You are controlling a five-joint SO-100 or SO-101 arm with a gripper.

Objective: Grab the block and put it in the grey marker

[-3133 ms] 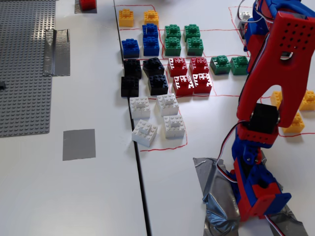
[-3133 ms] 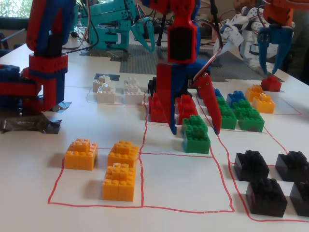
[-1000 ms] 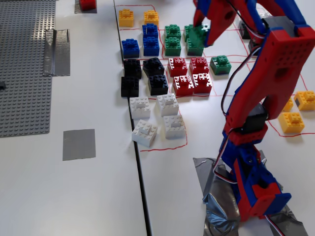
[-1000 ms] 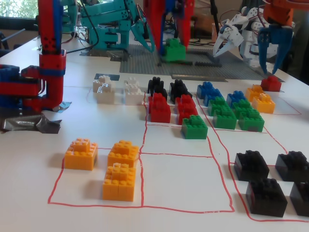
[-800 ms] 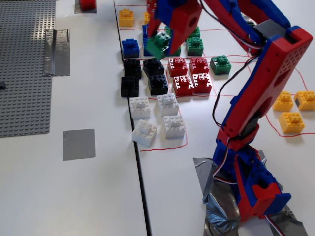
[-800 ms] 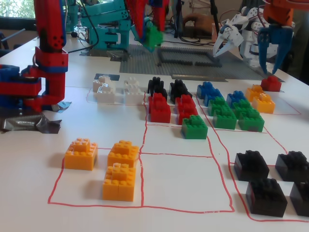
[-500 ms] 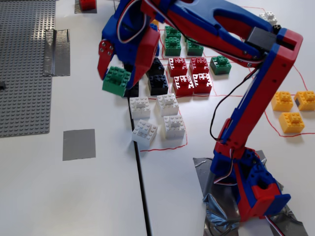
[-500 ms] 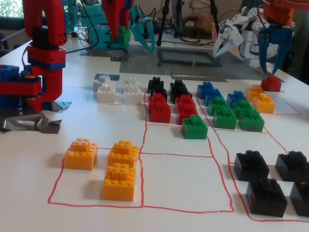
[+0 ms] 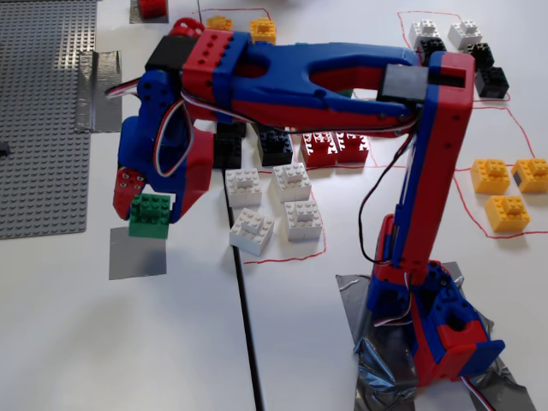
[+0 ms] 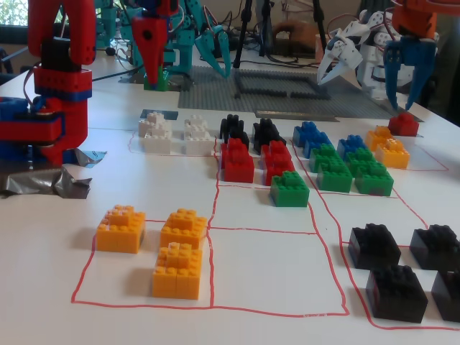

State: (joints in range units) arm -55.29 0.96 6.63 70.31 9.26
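My gripper (image 9: 151, 208) is shut on a green studded block (image 9: 150, 216), with a red finger (image 9: 128, 187) on its left and a blue one on its right. The block hangs just over the upper edge of the flat grey marker (image 9: 137, 253), a little above the table. In the other fixed view the red gripper (image 10: 154, 70) points down with the green block (image 10: 156, 79) at its tip, above the grey marker (image 10: 159, 114), which lies behind the white bricks.
A big grey studded baseplate (image 9: 43, 111) and a shiny tape strip (image 9: 98, 90) lie left of the arm. White bricks (image 9: 265, 205), black bricks (image 9: 253, 145) and red bricks (image 9: 334, 150) sit right of the marker. Other green bricks (image 10: 345, 169) and other robot arms (image 10: 402, 50) stand further off.
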